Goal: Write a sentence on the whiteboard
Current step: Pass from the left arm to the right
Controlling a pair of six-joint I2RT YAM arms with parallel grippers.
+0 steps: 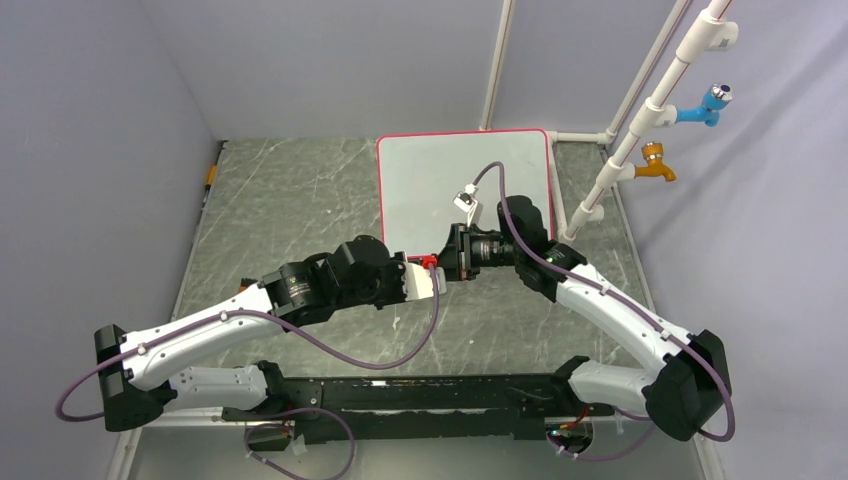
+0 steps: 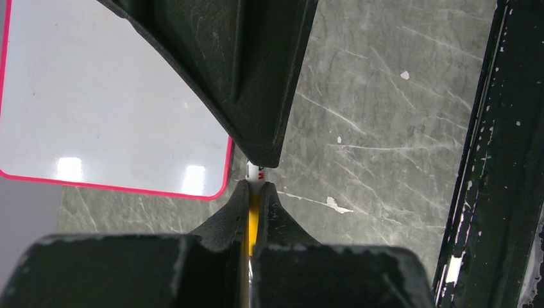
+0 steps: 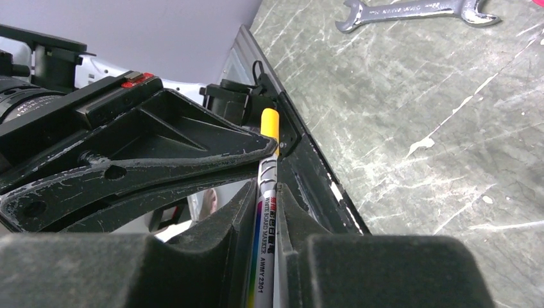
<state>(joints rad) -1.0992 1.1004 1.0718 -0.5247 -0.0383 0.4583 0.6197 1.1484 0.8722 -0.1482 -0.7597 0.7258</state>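
Left gripper (image 2: 255, 190) is pinching the yellow end of the marker (image 3: 268, 163), fingers clenched on it; right gripper (image 3: 268, 192) is clamping the same marker on its white printed barrel (both holding at once); the two are meeting at the near edge of the whiteboard (image 1: 440, 180), which is lying flat on the far part of the table (image 1: 290, 200), face showing plain white; a wrench (image 3: 410, 9) is lying on the table.

Soft, even light from overhead, only faint shadows on the table (image 1: 300, 200). Two glare patches shine on the whiteboard (image 2: 96, 96). Up close the fingers (image 3: 385, 269) blur slightly.
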